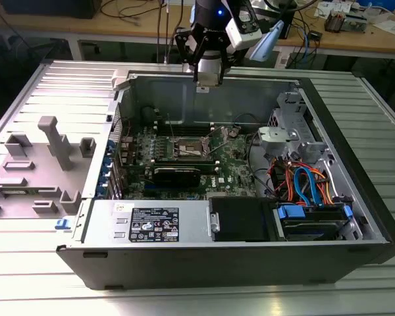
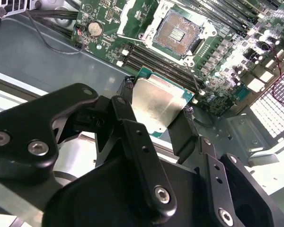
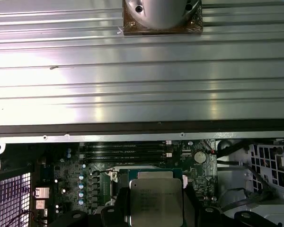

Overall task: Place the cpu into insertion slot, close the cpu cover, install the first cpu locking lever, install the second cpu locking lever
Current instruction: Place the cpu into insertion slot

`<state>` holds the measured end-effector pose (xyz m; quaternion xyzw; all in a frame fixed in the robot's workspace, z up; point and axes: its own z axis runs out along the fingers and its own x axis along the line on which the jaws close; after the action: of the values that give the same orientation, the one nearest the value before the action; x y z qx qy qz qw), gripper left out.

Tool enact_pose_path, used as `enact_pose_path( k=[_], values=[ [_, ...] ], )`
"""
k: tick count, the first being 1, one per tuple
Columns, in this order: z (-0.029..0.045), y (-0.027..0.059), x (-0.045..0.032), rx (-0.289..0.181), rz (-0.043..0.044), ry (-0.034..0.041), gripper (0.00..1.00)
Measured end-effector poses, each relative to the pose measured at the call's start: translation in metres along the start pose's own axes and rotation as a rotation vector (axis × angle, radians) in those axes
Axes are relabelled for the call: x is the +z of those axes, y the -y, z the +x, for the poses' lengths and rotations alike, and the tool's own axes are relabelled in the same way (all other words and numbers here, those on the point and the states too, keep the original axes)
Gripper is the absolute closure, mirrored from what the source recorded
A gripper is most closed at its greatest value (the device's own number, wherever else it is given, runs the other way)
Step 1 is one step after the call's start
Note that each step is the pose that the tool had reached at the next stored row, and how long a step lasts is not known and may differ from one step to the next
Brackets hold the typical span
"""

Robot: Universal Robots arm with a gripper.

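Clamping the cpu (image 2: 154, 99) by two edges, your end effector (image 2: 157, 113) hovers over the case (image 1: 250, 99) (insertion slot (image 2: 177, 33) lies open below).

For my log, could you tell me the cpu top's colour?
The cpu top is silver-grey, clearest in the second wrist view.

Illegible print on the white label (image 1: 155, 226) and the cpu (image 3: 156, 202)
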<state>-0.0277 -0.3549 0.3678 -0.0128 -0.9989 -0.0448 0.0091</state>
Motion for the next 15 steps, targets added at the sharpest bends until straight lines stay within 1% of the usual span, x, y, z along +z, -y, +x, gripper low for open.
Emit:
enact_pose_path(
  k=[7, 15],
  values=[
    [0.0, 0.0004, -0.0001, 0.0, 0.0, 0.0, 0.45],
    [-0.0001, 0.0027, -0.0003, 0.0, 0.0, 0.0, 0.45]
  ],
)
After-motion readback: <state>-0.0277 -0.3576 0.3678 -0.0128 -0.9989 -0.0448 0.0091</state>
